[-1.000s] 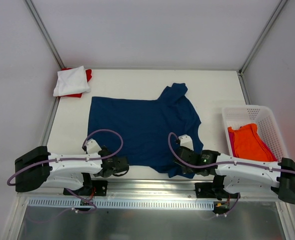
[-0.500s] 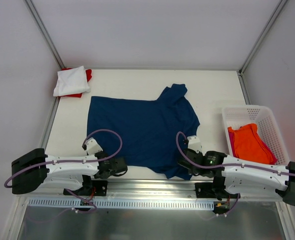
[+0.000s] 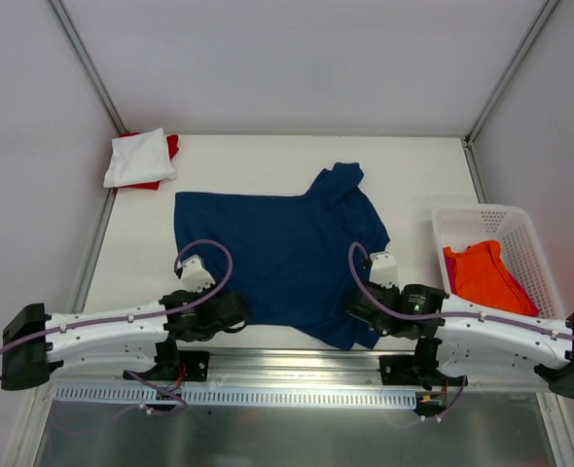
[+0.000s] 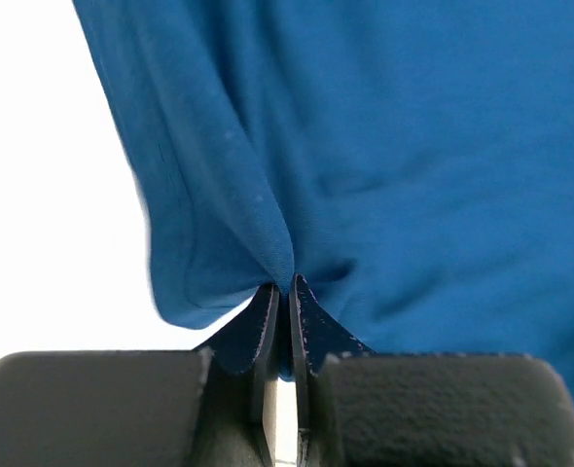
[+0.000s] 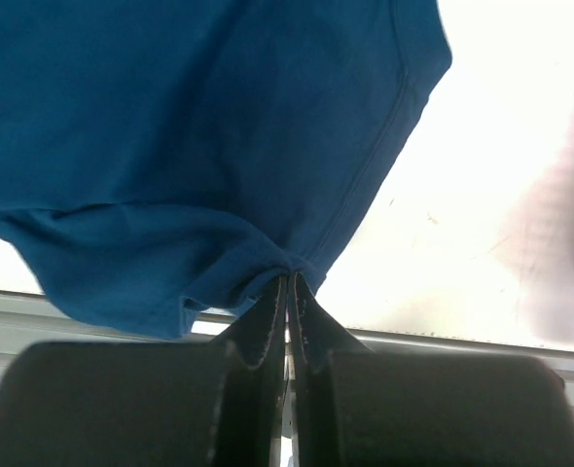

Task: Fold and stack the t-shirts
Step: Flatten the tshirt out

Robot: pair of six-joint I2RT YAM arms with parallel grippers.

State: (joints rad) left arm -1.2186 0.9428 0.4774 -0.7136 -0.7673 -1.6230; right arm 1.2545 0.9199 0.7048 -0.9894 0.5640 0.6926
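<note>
Now both near corners are secured. Left jaws, open a second ago, have closed on the near left hem of the navy t-shirt. Right jaws stay pinched on its near right corner, as before. Shirt lies spread on the bench, cloth bunched at each grip. Judgement: ready to lift for the first fold.

Bare table behind spread navy t-shirt, basket blocking right edge, folded pile far-left, seemingly low.
</note>
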